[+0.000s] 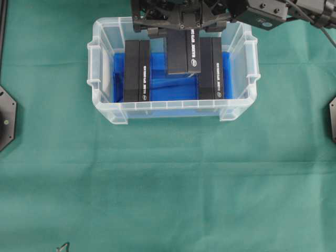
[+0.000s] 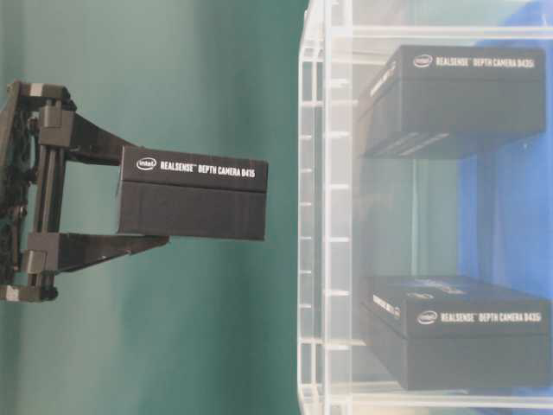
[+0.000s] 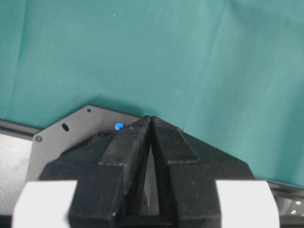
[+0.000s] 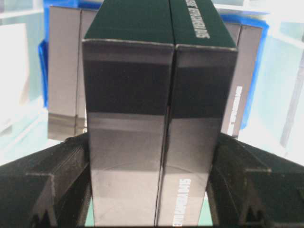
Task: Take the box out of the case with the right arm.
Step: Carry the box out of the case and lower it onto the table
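The clear plastic case (image 1: 105,107) stands at the top middle of the green cloth, with a blue sheet (image 1: 173,88) lining its bottom. My right gripper (image 1: 184,29), all black, reaches in from the top right and is shut on a black RealSense box (image 1: 184,52). In the table-level view the gripper (image 2: 138,197) holds this box (image 2: 194,194) clear of the case rim (image 2: 315,216). The right wrist view shows the box (image 4: 152,118) clamped between both fingers (image 4: 52,190). My left gripper (image 3: 150,118) is shut and empty over the cloth, away from the case.
Two more black boxes stay in the case, one at its left (image 1: 136,71) and one at its right (image 1: 211,68). Arm base plates sit at the left edge (image 1: 5,118) and right edge (image 1: 332,118). Green cloth (image 1: 168,184) covers the table.
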Controlling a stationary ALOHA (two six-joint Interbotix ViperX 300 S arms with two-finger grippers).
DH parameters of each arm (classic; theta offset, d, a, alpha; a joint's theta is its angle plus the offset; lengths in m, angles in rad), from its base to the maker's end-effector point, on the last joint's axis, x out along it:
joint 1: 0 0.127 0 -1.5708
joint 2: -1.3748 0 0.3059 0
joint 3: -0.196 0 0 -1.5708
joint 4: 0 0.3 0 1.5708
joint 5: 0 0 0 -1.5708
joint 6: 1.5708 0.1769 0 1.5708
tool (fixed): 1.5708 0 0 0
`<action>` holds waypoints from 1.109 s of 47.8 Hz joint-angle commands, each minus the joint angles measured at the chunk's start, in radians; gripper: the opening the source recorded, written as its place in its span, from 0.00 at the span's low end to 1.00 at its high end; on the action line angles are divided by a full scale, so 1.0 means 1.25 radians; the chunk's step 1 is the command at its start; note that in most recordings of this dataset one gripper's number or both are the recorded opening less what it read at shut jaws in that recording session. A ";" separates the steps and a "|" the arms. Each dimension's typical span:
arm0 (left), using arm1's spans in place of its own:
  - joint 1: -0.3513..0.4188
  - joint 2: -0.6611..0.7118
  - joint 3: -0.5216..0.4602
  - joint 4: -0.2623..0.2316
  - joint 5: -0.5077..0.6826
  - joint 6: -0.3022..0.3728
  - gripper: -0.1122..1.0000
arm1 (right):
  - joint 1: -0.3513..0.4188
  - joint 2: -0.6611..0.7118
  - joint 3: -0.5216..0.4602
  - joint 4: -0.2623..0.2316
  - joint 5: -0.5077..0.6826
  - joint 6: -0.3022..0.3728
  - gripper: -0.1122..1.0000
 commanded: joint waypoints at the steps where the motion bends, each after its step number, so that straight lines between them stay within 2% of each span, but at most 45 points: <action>1: 0.004 0.006 -0.016 0.001 -0.002 0.001 0.13 | 0.020 -0.033 -0.021 -0.001 0.006 0.004 0.70; 19: 0.004 0.006 -0.016 0.001 -0.002 0.001 0.13 | 0.119 -0.031 -0.021 -0.002 0.012 0.091 0.70; 43: 0.004 0.006 -0.016 0.001 -0.002 0.001 0.13 | 0.308 -0.022 -0.021 -0.028 0.021 0.296 0.70; 53: 0.004 0.006 -0.016 0.001 -0.002 0.001 0.13 | 0.352 -0.020 -0.021 -0.028 0.022 0.347 0.70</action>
